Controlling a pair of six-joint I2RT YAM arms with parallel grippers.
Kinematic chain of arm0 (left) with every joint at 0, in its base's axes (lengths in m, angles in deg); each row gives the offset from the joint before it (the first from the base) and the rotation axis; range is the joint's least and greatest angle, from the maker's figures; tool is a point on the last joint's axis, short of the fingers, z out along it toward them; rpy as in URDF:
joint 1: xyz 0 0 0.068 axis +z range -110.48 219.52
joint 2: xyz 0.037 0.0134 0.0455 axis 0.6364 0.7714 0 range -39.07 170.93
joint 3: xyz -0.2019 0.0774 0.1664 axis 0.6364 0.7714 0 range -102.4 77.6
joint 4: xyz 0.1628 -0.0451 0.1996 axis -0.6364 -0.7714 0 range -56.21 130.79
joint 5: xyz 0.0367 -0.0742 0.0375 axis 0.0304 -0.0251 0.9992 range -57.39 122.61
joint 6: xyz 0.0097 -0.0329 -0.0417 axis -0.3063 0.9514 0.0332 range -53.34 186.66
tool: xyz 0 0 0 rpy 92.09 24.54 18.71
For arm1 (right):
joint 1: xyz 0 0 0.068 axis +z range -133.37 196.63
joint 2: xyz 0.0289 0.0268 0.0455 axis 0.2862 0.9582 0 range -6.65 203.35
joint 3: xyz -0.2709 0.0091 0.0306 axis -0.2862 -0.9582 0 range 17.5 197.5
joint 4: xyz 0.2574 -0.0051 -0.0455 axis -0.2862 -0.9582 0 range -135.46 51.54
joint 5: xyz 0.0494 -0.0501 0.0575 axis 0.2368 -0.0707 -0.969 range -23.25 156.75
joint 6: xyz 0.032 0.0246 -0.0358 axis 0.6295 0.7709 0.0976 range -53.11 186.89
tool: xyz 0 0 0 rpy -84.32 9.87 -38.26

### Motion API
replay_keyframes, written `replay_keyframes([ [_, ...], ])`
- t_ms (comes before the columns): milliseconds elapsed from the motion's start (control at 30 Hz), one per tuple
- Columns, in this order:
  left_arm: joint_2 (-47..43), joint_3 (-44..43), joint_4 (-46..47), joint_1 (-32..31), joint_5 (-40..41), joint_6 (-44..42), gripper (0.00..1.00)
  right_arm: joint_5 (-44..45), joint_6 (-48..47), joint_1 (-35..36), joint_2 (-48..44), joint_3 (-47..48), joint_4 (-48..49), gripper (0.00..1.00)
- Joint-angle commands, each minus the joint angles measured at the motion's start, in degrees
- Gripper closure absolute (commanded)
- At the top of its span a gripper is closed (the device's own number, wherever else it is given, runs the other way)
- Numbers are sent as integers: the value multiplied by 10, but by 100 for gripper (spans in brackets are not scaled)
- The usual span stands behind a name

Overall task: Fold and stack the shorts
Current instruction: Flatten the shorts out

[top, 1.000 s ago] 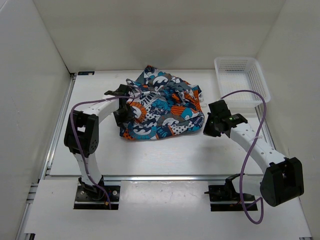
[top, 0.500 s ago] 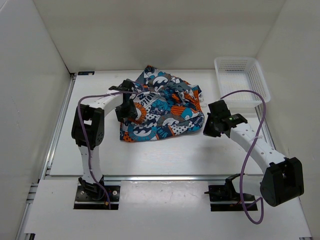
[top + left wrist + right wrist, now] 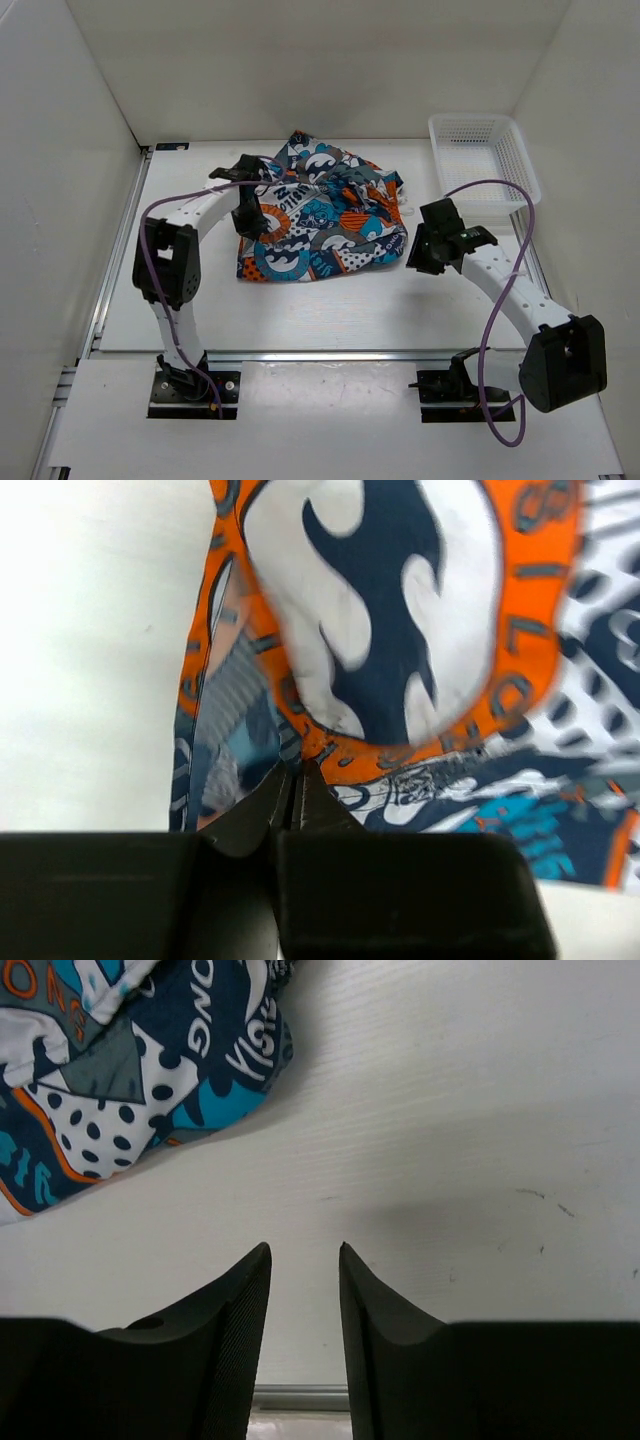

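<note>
Left gripper [image 3: 291, 780] is clenched at the shorts' [image 3: 325, 215] left edge. Right gripper [image 3: 304, 1260] is released, jaws parted, over open table [image 3: 470, 1110] right of the shorts.

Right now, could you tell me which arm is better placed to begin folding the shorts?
Probably left: the left gripper is shut at the left edge of the shorts, while the right gripper stands open over bare table beside them.

A lab test cell — plain white walls [image 3: 300, 60] enclose a rail-edged white table [image 3: 330, 310].
</note>
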Motion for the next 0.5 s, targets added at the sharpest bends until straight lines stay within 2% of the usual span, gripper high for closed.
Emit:
replay_keyframes([
  [0,-99,13,-25,1,13,-4,90,-35,-9,-22,17,36,11,60],
  [100,-143,37,-25,1,13,-4,90,-120,-2,-51,77,65,44,64],
  [167,-156,45,-25,1,7,1,90,-130,7,-51,112,88,49,62],
  [200,-156,51,-25,1,0,1,90,-130,19,-58,138,106,60,58],
  [233,-163,51,-25,1,0,1,90,-130,28,-65,149,113,60,49],
  [267,-163,56,-25,1,0,1,90,-135,36,-65,172,122,67,34],
  [367,-169,56,-30,1,0,1,90,-168,63,-83,220,157,73,19],
  [467,-174,62,-30,1,6,1,90,-185,99,-95,254,165,80,18],
])
